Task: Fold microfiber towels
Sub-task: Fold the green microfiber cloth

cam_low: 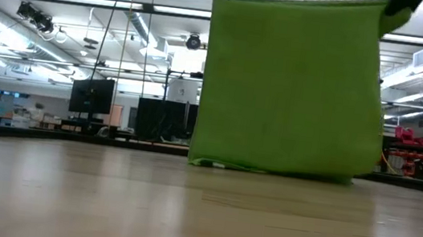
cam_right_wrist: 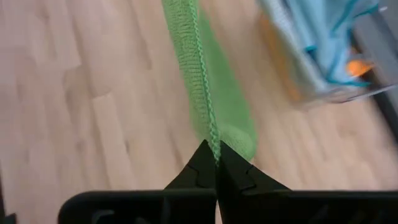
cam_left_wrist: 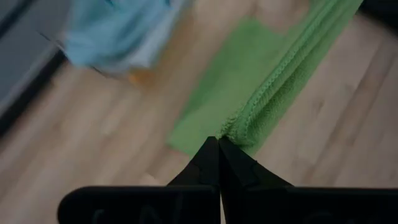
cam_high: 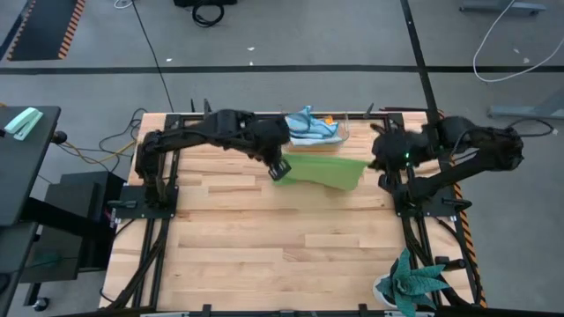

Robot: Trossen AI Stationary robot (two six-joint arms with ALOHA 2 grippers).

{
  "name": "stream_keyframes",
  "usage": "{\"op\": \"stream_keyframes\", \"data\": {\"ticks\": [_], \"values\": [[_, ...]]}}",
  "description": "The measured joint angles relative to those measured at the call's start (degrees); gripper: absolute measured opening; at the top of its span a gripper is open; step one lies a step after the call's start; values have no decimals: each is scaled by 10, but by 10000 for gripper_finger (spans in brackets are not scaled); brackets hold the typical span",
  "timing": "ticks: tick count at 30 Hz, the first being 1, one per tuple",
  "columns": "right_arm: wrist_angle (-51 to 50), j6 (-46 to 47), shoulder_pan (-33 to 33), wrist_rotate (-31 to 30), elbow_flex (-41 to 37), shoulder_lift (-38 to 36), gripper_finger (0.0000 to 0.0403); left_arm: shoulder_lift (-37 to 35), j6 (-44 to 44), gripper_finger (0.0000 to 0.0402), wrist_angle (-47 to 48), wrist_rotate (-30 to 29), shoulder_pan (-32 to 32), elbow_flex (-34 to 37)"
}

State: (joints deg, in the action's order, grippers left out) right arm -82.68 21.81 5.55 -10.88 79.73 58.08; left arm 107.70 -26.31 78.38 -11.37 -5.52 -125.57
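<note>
Both our grippers clench the lime green towel's top corners.
Left gripper (cam_left_wrist: 217, 142) and right gripper (cam_right_wrist: 216, 155) hold the lime green towel (cam_low: 292, 88) hanging taut above the table (cam_high: 264, 246), its lower edge touching wood, beside the clear box (cam_high: 345, 136).

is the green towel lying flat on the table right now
No, the green towel hangs like a curtain in the low view, held up by its top corners, with only its bottom edge reaching the table.

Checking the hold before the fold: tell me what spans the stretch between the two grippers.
The lime green towel spans it, its top edge stretched from the left gripper to the right gripper, both jaws shut on it. The high view shows this; the low view shows it hanging to the table.
</note>
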Motion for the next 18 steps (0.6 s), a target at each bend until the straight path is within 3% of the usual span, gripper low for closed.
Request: {"op": "stream_keyframes", "data": {"ticks": [8, 18], "values": [[66, 102, 112, 36, -147, -38, 0, 0, -49, 1, -78, 68, 61, 123], [165, 207, 241, 98, -289, -89, 0, -1, -183, 1, -200, 94, 181, 214]]}}
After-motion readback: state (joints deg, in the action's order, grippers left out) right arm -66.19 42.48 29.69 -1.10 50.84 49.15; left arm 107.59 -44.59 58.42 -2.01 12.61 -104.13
